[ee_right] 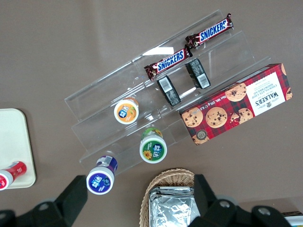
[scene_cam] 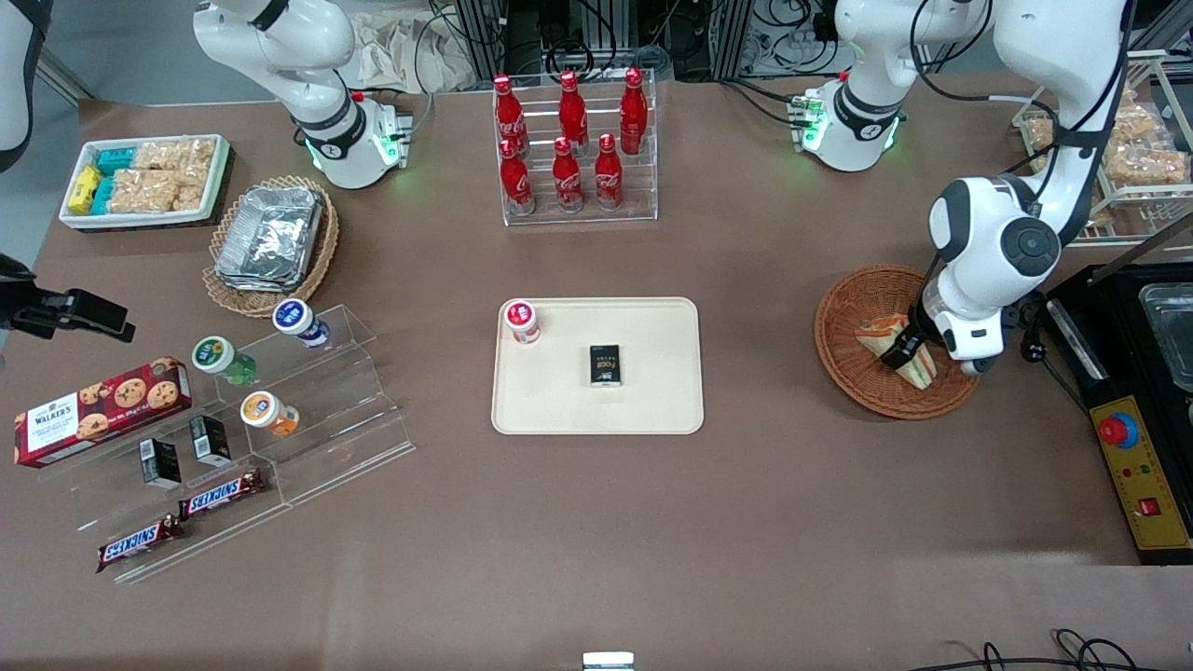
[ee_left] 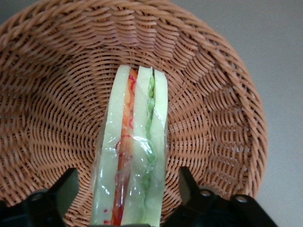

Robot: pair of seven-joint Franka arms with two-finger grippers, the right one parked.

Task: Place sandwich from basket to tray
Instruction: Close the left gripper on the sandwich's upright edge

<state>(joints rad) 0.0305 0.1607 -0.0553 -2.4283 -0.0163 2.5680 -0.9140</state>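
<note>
We're right down in the basket (ee_left: 57,94) with the wrist camera, and it gives us what the front view can't: the sandwich (ee_left: 135,151) standing on edge in clear wrap, pale bread with an orange-red layer and a green one, and the gripper (ee_left: 128,198) straddling it with both fingers (ee_left: 64,189) spread, a gap showing on each side. So the claw is released, not yet touching the bread.

From the front we see the round brown wicker basket (scene_cam: 881,340) toward the working arm's end of the table, with the sandwich (scene_cam: 899,349) still in it and the gripper (scene_cam: 904,352) lowered onto it, though the arm covers much of the wedge.

The cream tray (scene_cam: 596,365) sits mid-table, well apart from the basket. It holds a small black box (scene_cam: 605,364) and a red-capped bottle (scene_cam: 522,321) lying in one corner.

Farther from the front camera, a clear rack (scene_cam: 580,149) carries six red cola bottles (scene_cam: 565,140).

Toward the parked arm's end, a lighter wicker basket (scene_cam: 270,244) holds stacked foil trays (scene_cam: 268,233), and farther still from the camera a white bin (scene_cam: 144,180) holds bagged snacks.
</note>
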